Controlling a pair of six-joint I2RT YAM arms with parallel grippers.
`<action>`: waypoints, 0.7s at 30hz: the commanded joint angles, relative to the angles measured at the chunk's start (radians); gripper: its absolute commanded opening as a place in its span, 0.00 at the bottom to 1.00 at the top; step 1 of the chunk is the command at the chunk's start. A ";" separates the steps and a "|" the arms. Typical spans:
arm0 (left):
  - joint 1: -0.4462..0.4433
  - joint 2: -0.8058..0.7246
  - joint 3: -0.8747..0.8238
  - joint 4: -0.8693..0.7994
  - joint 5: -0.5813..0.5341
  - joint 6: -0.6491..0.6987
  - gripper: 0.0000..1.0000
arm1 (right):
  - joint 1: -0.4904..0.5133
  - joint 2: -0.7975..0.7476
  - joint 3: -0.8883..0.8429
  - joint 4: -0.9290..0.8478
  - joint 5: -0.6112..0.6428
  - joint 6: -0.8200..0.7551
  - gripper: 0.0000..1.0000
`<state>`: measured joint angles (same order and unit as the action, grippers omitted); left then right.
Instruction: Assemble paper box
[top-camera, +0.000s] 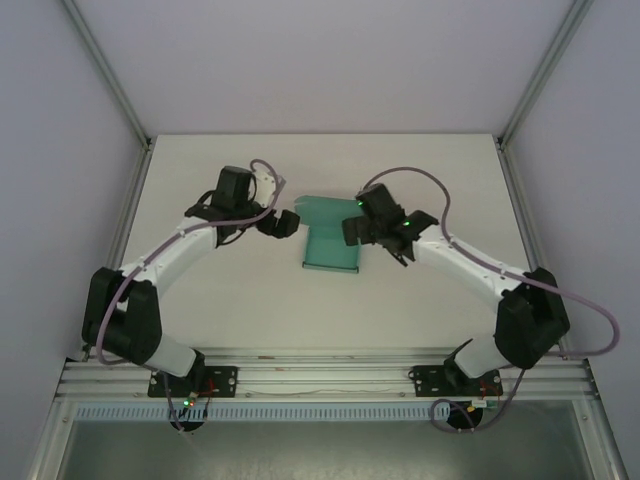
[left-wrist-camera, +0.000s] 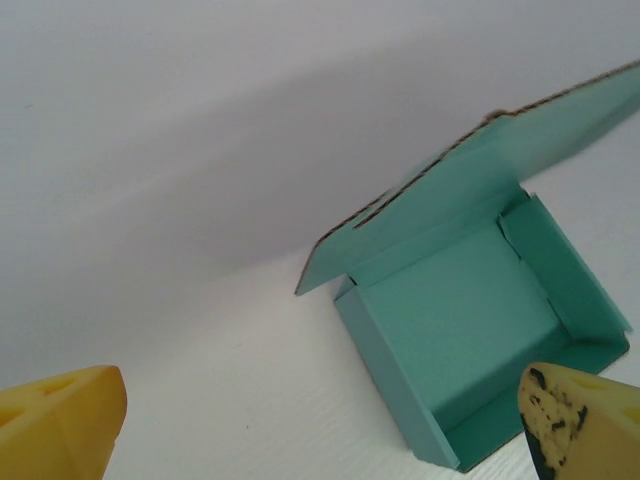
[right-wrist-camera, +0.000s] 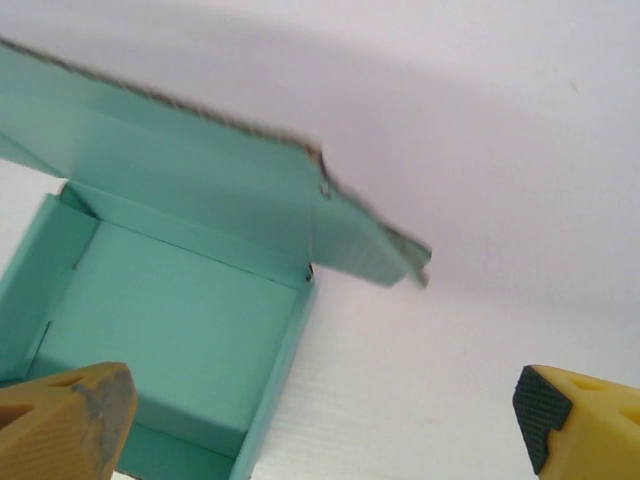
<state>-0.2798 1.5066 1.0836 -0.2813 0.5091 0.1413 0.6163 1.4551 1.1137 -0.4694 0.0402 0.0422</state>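
Left tool (top-camera: 285, 223) and right tool (top-camera: 356, 232) flank the paper box (top-camera: 330, 250), both wide open and empty; pushing its raised lid (left-wrist-camera: 480, 165) unevenly (walls look unlocked) could skid or collapse it.

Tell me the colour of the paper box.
The paper box is plain teal-green, clearest in the left wrist view.

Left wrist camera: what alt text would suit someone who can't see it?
A teal paper box sits on a white table, its walls folded up and its lid flap raised open. In the foreground the left gripper is open, its yellow fingertips wide apart, holding nothing.
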 joint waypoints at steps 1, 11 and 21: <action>-0.014 0.072 0.101 -0.134 0.093 0.213 1.00 | -0.064 -0.026 -0.022 0.066 -0.231 -0.305 0.99; -0.023 0.267 0.362 -0.388 0.113 0.476 0.93 | -0.212 0.136 0.164 -0.099 -0.467 -0.648 0.93; -0.050 0.395 0.545 -0.545 0.057 0.588 0.79 | -0.229 0.293 0.303 -0.261 -0.481 -0.787 0.77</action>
<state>-0.3145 1.8786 1.5803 -0.7376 0.5915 0.6594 0.3988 1.7252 1.3823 -0.6491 -0.4309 -0.6857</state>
